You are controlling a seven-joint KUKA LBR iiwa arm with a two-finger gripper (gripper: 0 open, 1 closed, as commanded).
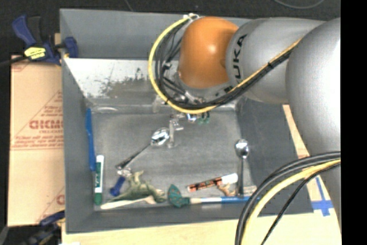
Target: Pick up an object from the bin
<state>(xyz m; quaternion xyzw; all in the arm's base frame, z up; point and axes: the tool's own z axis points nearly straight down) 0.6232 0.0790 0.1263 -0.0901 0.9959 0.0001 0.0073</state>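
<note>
Now, Tom, where is the gripper (175,127)?

Low over the middle of the bin (73,140), Ann, its tip close to the floor. Open or closed, I cannot tell: the orange wrist cover (206,51) and the cables (157,74) sit right above it.

And what lies closest?

A spoon (160,137), with its bowl just beside the gripper on the picture's left and its handle slanting off toward the near-left corner. Touching or not, I cannot say.

Count the rest for me.

Two spoons in all. The second spoon (242,150) lies by the right wall, well apart from the gripper. There are two blue pens too: the left pen (90,140) along the left wall, and the near pen (226,199) flat against the near wall. One green-and-white marker (98,181) lies beside the left pen. One small blue piece (117,185) sits at the first spoon's handle end. Then along the near wall there's one pale green toy animal (140,189), one dark green lump (178,197) and one orange-patterned stick (207,184).

Anything in the way?

The arm (287,66) itself, crossing over the bin's far-right corner.
</note>
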